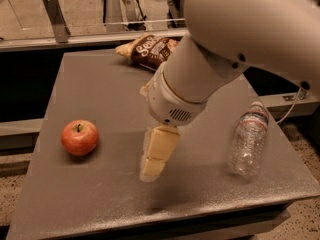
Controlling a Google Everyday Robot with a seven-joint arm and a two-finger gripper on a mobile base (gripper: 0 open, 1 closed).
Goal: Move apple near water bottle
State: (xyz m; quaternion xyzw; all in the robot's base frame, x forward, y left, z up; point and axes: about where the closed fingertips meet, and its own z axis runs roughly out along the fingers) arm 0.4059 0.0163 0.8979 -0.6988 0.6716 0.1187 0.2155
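While the bulky white robot arm (240, 39) leans in over the flat grey counter (95, 89), the cream-coloured two-finger gripper (154, 156) hangs low above the middle of it, pointing down, close to the surface but holding nothing. Whether the jaws stand wide or narrow, I cannot tell from this side.

Here is the relation that matters. The small round red-orange apple (79, 137) sits to the left of the gripper in the camera view, well apart from it, stem up, with open counter between them. Being round, it offers no long axis to line up on, so any approach angle should do.

On the gripper's other side, to its right in the view and also well apart, the clear crinkled plastic water bottle (247, 141) lies on its side, white cap pointing away from the camera. Beyond the gripper, at the far edge, lies a brown-and-yellow chip bag (150, 49).

So the apple and bottle flank the gripper, and the coming move, I judge, is a sideways reach left to the apple.
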